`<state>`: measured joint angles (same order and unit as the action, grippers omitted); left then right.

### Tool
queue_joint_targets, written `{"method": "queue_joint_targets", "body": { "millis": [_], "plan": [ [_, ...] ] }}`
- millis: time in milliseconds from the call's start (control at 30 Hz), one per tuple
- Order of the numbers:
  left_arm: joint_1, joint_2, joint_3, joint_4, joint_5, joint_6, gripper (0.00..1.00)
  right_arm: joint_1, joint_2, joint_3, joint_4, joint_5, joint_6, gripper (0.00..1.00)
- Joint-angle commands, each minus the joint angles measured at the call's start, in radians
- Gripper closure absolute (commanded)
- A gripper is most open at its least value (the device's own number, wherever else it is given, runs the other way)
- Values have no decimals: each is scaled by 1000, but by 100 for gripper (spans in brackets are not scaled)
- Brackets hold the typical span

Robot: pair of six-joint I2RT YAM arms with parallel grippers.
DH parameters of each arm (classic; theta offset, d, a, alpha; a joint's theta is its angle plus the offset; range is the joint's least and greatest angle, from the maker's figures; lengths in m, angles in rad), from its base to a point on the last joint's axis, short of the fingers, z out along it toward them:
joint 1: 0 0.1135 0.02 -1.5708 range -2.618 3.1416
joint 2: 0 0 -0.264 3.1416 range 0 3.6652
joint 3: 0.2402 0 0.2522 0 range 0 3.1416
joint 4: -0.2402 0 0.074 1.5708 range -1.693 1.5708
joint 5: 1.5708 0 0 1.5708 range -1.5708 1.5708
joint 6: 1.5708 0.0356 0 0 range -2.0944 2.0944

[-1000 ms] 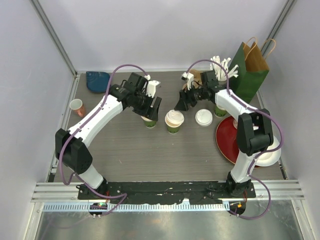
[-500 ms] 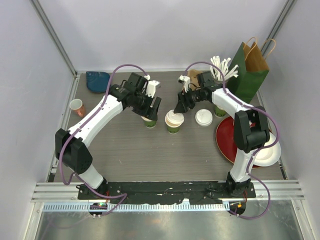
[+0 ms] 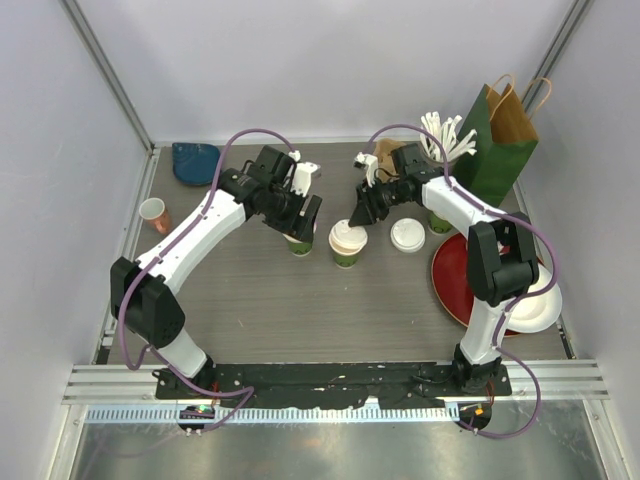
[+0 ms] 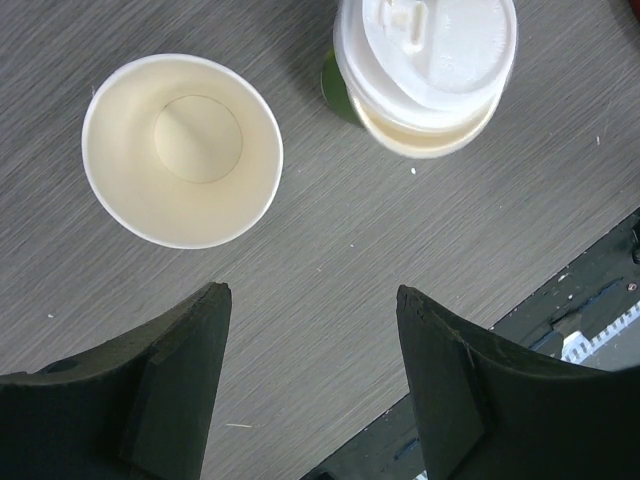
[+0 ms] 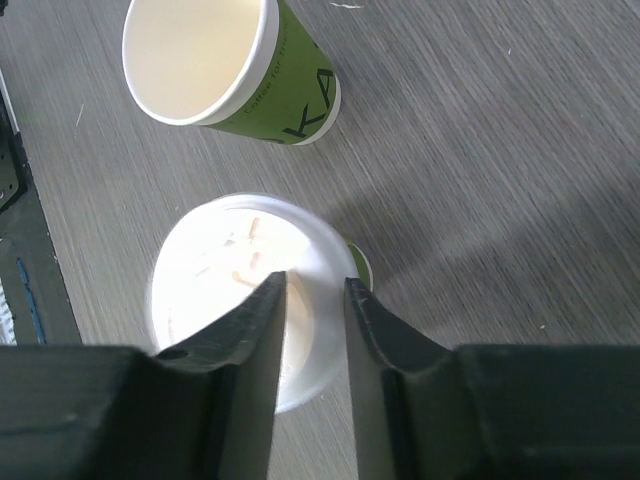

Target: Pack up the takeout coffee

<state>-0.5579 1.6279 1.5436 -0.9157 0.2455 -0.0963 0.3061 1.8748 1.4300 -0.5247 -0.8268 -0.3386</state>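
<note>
Poised above the small dark-green paper cup (image 3: 348, 244) with its round white plastic lid, mid-surface, with the right gripper (image 5: 315, 285) narrow-jawed, grip impossible to tell, and the left gripper (image 4: 312, 300) spread empty over a lidless green paper cup (image 4: 182, 150). Best to press that skewed lid down centred, gently.

Lidless green cup (image 5: 285, 95) shows "KA" on its side; smaller print unreadable

arm links (image 3: 188, 233): white shells, black joints
cables (image 3: 258, 130): purple, routed along each arm
tool fingers (image 4: 170, 385): black, wedge-shaped
</note>
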Motion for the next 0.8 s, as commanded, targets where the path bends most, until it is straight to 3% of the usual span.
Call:
{"method": "queue_joint_targets", "body": {
  "millis": [0,533,767],
  "plan": [
    [-4,-17,13,-5,-2,13,29,7,-34,29,-6,9,-23,68],
    [-4,-19,18,-3,-12,24,29,25,-157,-57,132,109,13,93],
    [-4,-17,18,1,-15,26,29,71,-238,-111,189,250,20,99]
  ]
}}
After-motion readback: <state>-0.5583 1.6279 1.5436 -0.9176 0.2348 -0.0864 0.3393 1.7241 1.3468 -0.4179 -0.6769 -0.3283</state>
